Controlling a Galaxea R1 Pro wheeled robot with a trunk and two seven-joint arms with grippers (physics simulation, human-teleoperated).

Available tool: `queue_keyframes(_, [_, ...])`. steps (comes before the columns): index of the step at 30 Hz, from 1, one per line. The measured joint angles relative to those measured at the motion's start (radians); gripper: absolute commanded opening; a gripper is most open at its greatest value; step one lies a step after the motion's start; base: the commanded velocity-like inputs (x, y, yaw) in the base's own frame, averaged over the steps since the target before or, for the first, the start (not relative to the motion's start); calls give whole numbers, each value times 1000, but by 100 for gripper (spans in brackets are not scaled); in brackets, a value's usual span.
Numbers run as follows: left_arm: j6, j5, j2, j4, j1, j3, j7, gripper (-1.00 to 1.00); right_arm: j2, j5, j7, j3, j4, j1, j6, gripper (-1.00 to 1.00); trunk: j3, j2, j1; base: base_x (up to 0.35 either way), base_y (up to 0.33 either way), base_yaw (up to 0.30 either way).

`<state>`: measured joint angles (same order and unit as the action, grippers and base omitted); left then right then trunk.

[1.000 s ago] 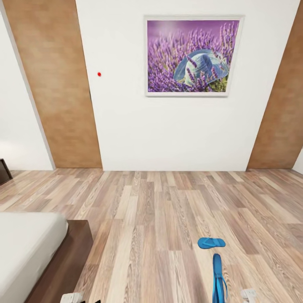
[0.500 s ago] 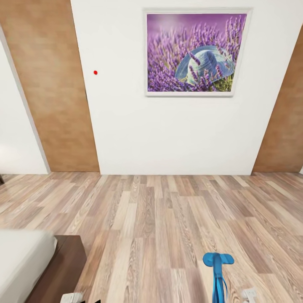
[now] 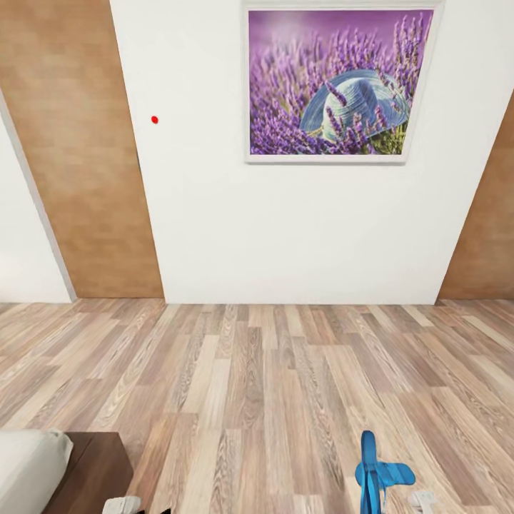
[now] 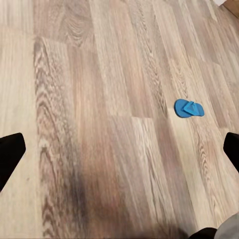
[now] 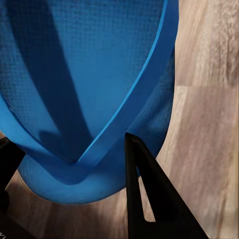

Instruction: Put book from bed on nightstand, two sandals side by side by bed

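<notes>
At seven o'clock in the head view sits the bed (image 3: 28, 471) corner; the left gripper (image 4: 119, 149) hangs wide and empty over the floor (image 3: 257, 371). Toward five o'clock, the right gripper (image 5: 74, 164) pinches one sandal (image 5: 94, 79), edge-up; the other sandal (image 4: 189, 108) lies flat below. Both look light, floppy foam, best pinched at the sole's rim.

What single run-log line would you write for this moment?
right pincer: shut on held sandal | left pincer: open, empty | second sandal: flat on floor | bed: corner at robot's left
</notes>
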<state>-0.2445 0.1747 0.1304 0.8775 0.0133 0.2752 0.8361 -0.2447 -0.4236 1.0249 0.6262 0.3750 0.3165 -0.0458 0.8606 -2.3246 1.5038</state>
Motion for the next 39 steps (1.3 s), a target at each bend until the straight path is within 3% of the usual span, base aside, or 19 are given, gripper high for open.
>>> queue_keyframes(27, [0,0,0,0,0,0,1,100,0,-1,1,0,0,0,0,-100,0,0,0,303,28,0])
queue_keyframes(39, [0,0,0,0,0,0,1,100,0,-4,1,0,0,0,0,-100,4,0,1,43,1,-128])
